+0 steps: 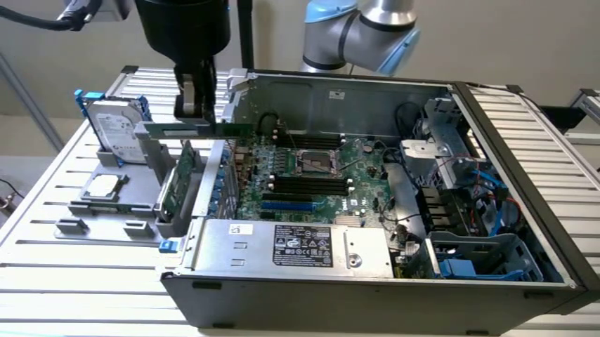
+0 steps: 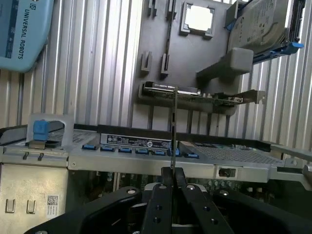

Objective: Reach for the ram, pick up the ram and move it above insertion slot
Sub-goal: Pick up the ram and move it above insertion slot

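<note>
Green ram (image 1: 192, 130), one, clamped in gripper (image 1: 194, 105)

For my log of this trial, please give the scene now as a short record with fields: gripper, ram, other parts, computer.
gripper: gripper shut on the ram, held up near the open case's edge
ram: ram lifted, level, edge-on between the fingers in the wrist view
other parts: expansion card upright in the grey holder; hard drive behind it
computer: computer case open, motherboard exposed
</note>
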